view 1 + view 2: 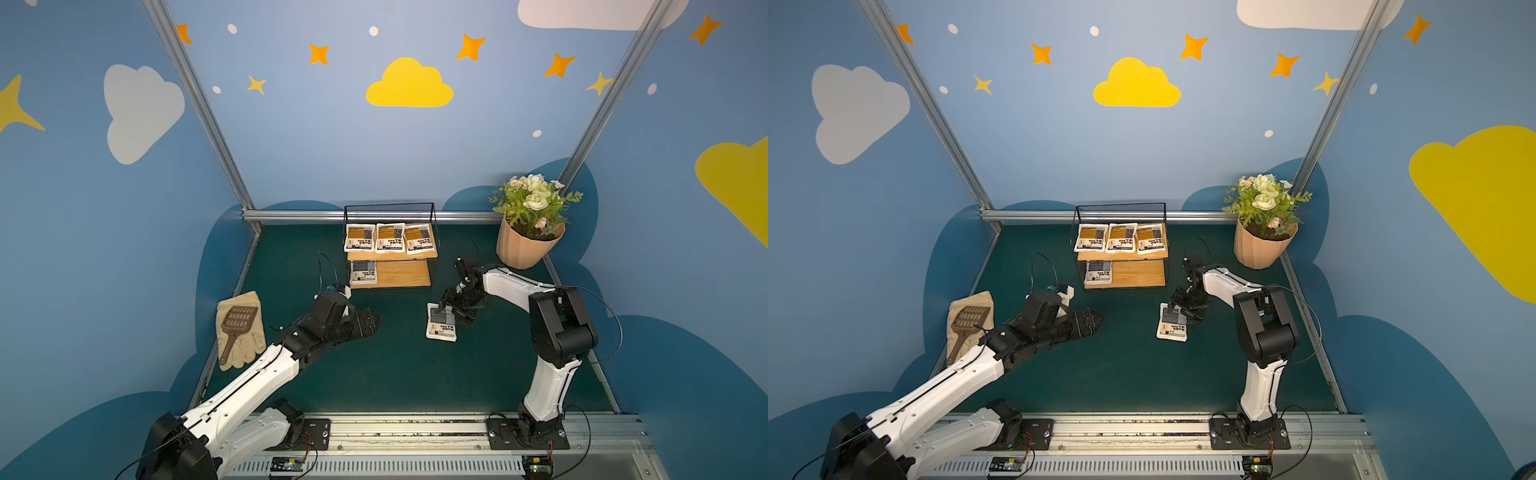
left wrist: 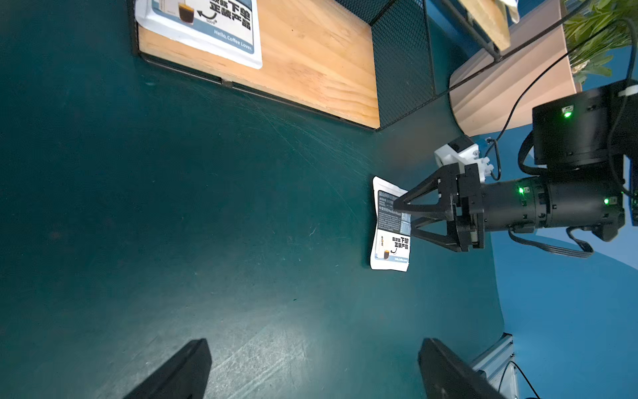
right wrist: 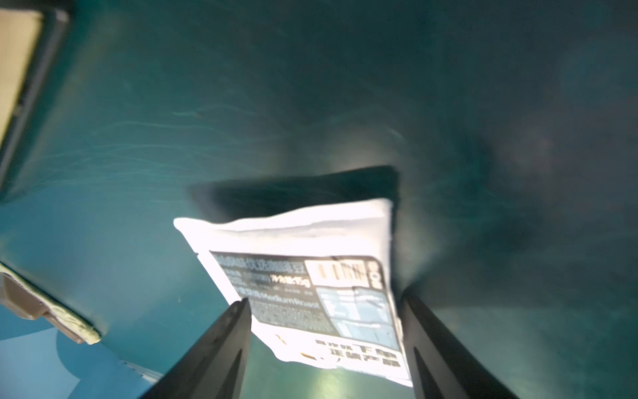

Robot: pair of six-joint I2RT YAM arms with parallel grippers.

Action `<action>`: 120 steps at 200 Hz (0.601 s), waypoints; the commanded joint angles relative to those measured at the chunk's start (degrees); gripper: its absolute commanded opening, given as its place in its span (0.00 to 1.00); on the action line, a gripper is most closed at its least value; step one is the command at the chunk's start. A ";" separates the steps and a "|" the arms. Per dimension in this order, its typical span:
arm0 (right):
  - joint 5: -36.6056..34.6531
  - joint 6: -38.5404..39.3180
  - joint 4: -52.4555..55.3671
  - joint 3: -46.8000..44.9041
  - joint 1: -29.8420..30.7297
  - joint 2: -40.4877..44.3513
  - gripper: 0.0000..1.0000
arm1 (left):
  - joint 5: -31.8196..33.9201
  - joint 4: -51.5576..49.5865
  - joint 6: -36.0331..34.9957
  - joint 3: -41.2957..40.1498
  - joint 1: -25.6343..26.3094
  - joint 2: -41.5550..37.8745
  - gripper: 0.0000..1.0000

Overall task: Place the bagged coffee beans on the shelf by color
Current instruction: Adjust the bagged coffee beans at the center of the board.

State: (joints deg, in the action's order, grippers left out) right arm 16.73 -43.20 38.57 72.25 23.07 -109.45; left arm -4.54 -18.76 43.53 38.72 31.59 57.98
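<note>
The last loose bag, a grey-blue coffee pouch (image 1: 441, 328), lies on the green mat (image 1: 395, 374) in front of the shelf (image 1: 389, 212), toward the right arm's side. The right gripper (image 3: 323, 302) straddles it near one end, a finger close against each side edge. Whether the fingers actually pinch cannot be told. In the right wrist view a dark shadow under the far end suggests that end is off the mat.

The likely trouble is the bag itself. It is soft and taken across its width near one end, so it may buckle or slide out. A drooping free end could catch the front edge of the lower board (image 1: 405, 274) or the wire frame. The upper board overhangs and already carries three orange-yellow pouches (image 1: 390, 237), so room above the lower tier looks tight.

The other grey-blue pouch (image 1: 363, 272) fills the lower board's left end, and a careless entry could shove it. The bare wood beside it is the likely spot.

The peach flower pot (image 1: 521, 249) stands close behind the right arm. The left gripper (image 2: 312, 345) hovers wide apart and empty near the shelf's front left, well to the right of the tan glove (image 1: 249, 345) and brown scoop (image 1: 239, 320), clear of the path.
</note>
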 commanded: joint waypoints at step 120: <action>2.41 -9.63 -17.73 -10.13 8.01 16.18 0.74 | -4.62 5.45 -1.92 2.40 0.12 8.74 1.00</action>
State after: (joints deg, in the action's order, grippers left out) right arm 19.09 -48.97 24.53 66.06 31.57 -99.42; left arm -6.79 -15.70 43.22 38.92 31.59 64.20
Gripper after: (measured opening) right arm 0.741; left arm 0.999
